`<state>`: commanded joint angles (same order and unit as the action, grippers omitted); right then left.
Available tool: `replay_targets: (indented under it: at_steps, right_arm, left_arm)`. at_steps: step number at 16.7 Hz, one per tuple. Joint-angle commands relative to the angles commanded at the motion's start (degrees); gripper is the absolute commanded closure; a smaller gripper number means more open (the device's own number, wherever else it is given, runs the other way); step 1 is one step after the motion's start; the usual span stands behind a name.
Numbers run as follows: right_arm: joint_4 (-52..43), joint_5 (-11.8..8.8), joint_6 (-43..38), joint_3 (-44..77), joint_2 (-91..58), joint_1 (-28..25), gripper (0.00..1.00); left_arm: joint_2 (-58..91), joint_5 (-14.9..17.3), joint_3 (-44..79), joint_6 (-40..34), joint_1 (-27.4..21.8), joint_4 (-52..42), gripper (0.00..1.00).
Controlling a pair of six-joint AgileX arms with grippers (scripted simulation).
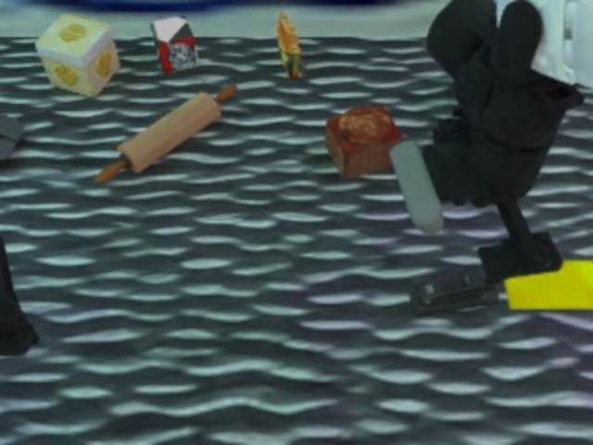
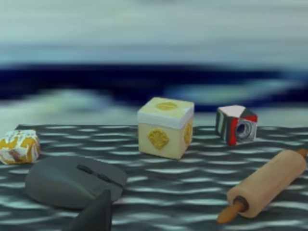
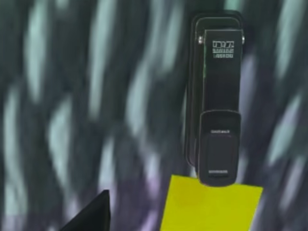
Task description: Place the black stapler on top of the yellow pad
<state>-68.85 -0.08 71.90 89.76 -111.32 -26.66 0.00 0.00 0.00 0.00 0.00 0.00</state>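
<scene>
Below the right gripper [image 1: 523,255], whose grip I could not tell, the black stapler [image 1: 454,295] overlapped the yellow pad [image 1: 554,287]'s edge; bare table [image 1: 232,352] lay beyond it.

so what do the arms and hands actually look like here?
Both matte black, no cables or markings visible. Right arm: bulky rounded links narrowing to a blocky right hand. Left arm: only a black sliver at the top view's left edge.

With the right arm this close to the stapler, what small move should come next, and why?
Probably lower the right gripper and close on the black stapler. The stapler lies on the table with only one end reaching the yellow pad's edge, so it needs lifting fully onto the pad. The left arm is parked at the table's left edge.
</scene>
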Motion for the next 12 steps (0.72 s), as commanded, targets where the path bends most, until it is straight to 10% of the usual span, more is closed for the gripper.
replay_targets:
  at_steps: [12]
  right_arm:
    - [17.8, 0.0, -0.3, -11.8, -5.5, -0.1, 0.0]
  left_arm:
    - [0.0, 0.0, 0.0, 0.0, 0.0, 0.0, 0.0]
